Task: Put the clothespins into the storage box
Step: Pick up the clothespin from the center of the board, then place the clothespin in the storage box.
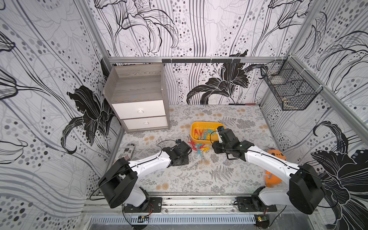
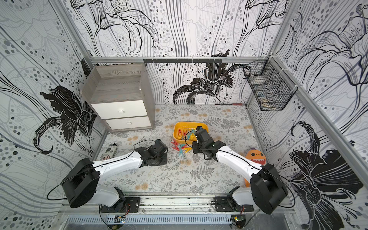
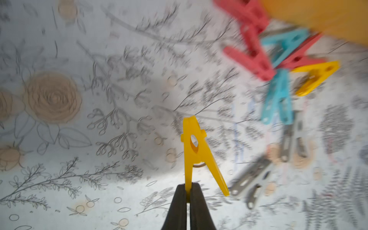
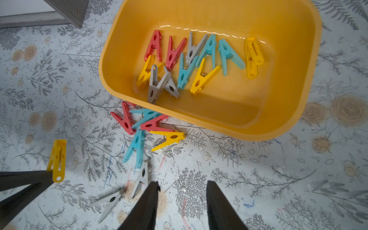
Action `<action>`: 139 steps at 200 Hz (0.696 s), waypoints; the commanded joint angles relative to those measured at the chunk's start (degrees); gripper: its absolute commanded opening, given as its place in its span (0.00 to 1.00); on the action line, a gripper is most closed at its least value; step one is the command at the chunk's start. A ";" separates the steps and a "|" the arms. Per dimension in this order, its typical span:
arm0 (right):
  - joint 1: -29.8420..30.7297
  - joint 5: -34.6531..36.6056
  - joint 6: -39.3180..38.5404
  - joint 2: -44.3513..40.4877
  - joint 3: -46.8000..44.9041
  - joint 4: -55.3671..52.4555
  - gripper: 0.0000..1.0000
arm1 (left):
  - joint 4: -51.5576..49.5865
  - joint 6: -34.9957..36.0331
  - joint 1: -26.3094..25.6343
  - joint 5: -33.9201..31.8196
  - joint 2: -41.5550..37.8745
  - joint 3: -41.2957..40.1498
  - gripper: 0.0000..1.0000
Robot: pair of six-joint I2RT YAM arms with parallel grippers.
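Observation:
A single yellow clothespin [image 3: 196, 151] is pinched by one leg in my shut left gripper [image 3: 188, 187], clear of the tabletop; the right wrist view shows it too [image 4: 57, 161]. The yellow-orange storage box [image 1: 201, 124] [image 4: 219, 127] holds several clothespins [image 4: 191, 59] in red, yellow, teal and grey. Several more clothespins [image 1: 199, 148] [image 2: 181, 148] [image 4: 147, 123] lie heaped on the table against the box's near-left corner, with two grey ones [image 4: 139, 179] a little nearer. My right gripper [image 4: 182, 187] is open and empty above the table beside those grey ones, in front of the box.
A grey wood cabinet [image 1: 139, 99] with white drawers stands at the back left. A black wire basket [image 1: 288, 87] hangs on the right wall. A patterned can [image 1: 129, 151] lies at the left edge. An orange plush toy [image 2: 255, 156] sits by the right arm.

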 commanded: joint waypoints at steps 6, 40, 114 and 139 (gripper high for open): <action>0.01 1.43 0.86 -1.58 -1.38 0.03 0.44 | 0.55 3.59 -0.36 -2.37 3.03 10.91 0.08; 0.07 1.83 1.64 -2.89 -1.79 -0.54 0.44 | -0.91 6.84 -0.10 -2.90 15.33 26.85 0.08; 0.05 3.74 2.96 -7.97 -3.77 -3.01 0.45 | -7.39 7.73 4.08 -1.44 39.35 49.53 0.11; 0.06 3.59 3.06 -8.11 -3.89 -2.94 0.45 | -7.93 7.84 5.72 -0.28 42.05 49.76 0.14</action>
